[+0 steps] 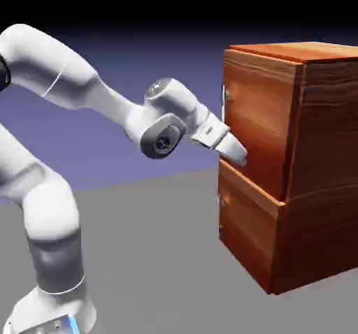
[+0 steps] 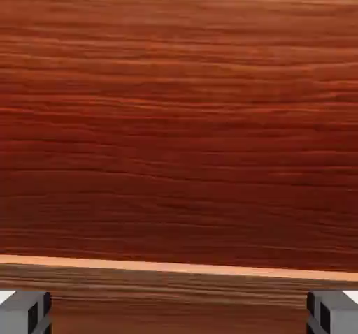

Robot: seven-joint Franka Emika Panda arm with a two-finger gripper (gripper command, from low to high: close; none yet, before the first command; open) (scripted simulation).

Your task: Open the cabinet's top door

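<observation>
Exterior view: white arm reaches over the grey floor to the cabinet on the right, gripper right at the bottom edge of the top door, well below its silver handle. Hand view: pretty much all reddish wood grain with a pale edge near the bottom; both fingertips sit in the corners, wide apart, nothing between them.

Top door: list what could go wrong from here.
1. The open gripper sits low on the top door, well below the handle; closing here would probably grab nothing.
2. The hand view shows only wood, no handle; pushing on could ram the cabinet.
</observation>
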